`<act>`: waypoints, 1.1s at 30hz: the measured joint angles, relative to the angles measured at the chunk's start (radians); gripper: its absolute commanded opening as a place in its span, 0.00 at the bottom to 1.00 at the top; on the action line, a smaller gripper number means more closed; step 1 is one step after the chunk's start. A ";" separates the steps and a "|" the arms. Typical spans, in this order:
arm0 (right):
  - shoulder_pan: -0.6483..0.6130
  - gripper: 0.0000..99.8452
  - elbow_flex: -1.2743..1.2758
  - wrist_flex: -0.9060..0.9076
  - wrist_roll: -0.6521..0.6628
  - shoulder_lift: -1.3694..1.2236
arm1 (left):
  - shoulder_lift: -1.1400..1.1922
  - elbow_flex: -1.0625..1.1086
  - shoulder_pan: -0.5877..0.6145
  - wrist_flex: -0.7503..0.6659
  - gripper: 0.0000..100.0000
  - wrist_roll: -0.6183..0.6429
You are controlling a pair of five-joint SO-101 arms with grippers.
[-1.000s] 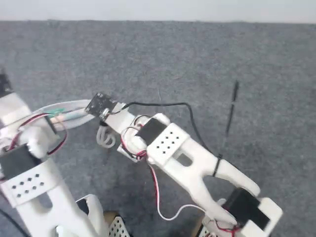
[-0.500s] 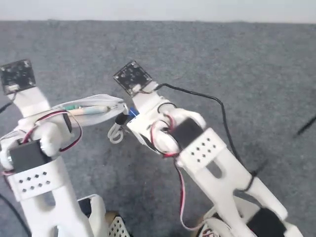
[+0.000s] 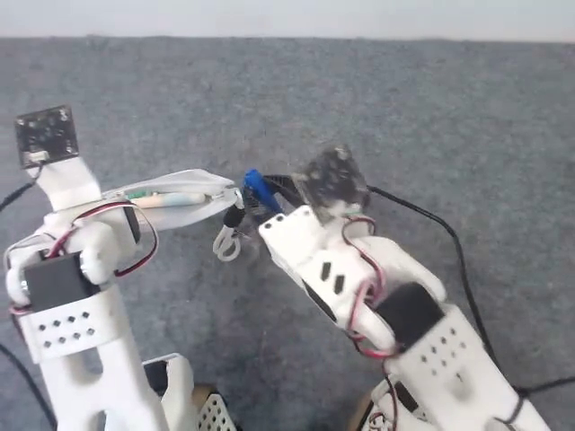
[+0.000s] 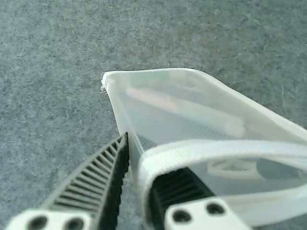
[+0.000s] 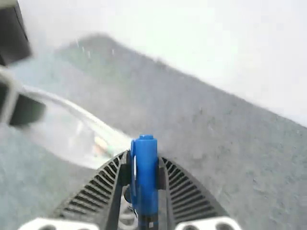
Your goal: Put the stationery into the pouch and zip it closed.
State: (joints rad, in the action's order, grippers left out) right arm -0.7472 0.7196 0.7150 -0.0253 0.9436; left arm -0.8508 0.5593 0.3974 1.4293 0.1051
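A translucent white pouch point(image 3: 184, 196) hangs off the grey surface, with my left gripper point(image 4: 136, 158) shut on its rim. Through its wall I see a pale pen-like item point(image 4: 189, 109) and a green-tipped one point(image 3: 137, 192). A white cord loop point(image 3: 225, 242) dangles from the pouch's end. My right gripper point(image 3: 259, 203) is shut on a blue pen point(image 3: 255, 187), and the pen's tip sits right beside that end of the pouch. In the right wrist view the blue pen point(image 5: 144, 172) stands upright between the fingers, with the pouch point(image 5: 72, 129) just beyond.
The grey felt table point(image 3: 431, 117) stretches open to the back and right, ending at a white wall point(image 3: 287, 16). A black cable point(image 3: 431, 220) trails from the right arm. Both arm bases point(image 3: 180, 395) crowd the front edge.
The right arm lifted its wrist and turned, bringing the blue pen up beside the pouch's end. The left arm has kept the pouch raised and is now nearly still.
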 measured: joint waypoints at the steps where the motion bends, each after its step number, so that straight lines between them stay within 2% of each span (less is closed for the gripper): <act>1: 0.000 0.01 0.005 -0.003 -0.021 0.026 | 0.000 0.000 0.000 0.000 0.01 0.000; 9: 0.000 0.01 0.005 -0.023 -0.250 0.176 | 0.000 0.000 0.000 0.000 0.01 0.000; 15: 0.002 0.01 0.121 -0.207 -0.368 0.245 | 0.000 0.000 0.000 0.000 0.01 0.000; 24: 0.000 0.01 0.336 -0.601 -0.377 0.324 | 0.000 0.000 0.000 0.000 0.01 0.000; 33: 0.000 0.01 0.399 -0.793 -0.377 0.354 | 0.000 0.000 0.000 0.000 0.01 0.000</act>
State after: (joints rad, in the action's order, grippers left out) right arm -0.7472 1.1185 -0.0783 -0.4028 1.2981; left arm -0.8508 0.5593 0.3974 1.4293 0.1051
